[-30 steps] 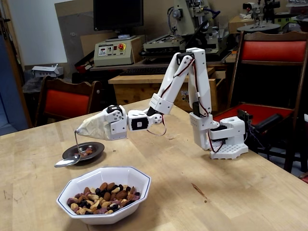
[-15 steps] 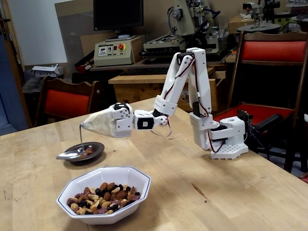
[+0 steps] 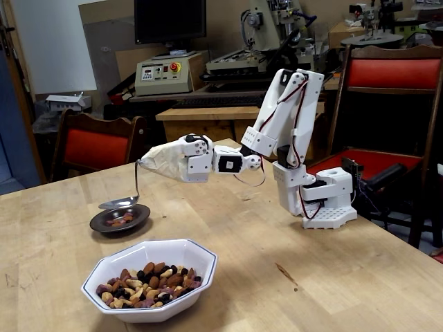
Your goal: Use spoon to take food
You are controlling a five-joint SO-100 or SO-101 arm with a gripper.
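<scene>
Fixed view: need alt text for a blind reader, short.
A white robot arm holds a metal spoon by its tape-wrapped gripper just above a dark saucer with a few bits of food, on a wooden table. In front stands a white bowl of mixed nuts and dried fruit. Red chairs stand behind.

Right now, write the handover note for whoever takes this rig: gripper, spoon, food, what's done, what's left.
Gripper: wrapped in beige tape, and shut; the spoon hangs from it, taped at its upper end.
Spoon: bowl end low, just over the saucer; whether it touches is unclear.
Food: heaped in the white bowl, at the front of the table. A few pieces already lie in the saucer.
Done: some food is in the saucer.
Left: probably more scoops from the bowl.
</scene>
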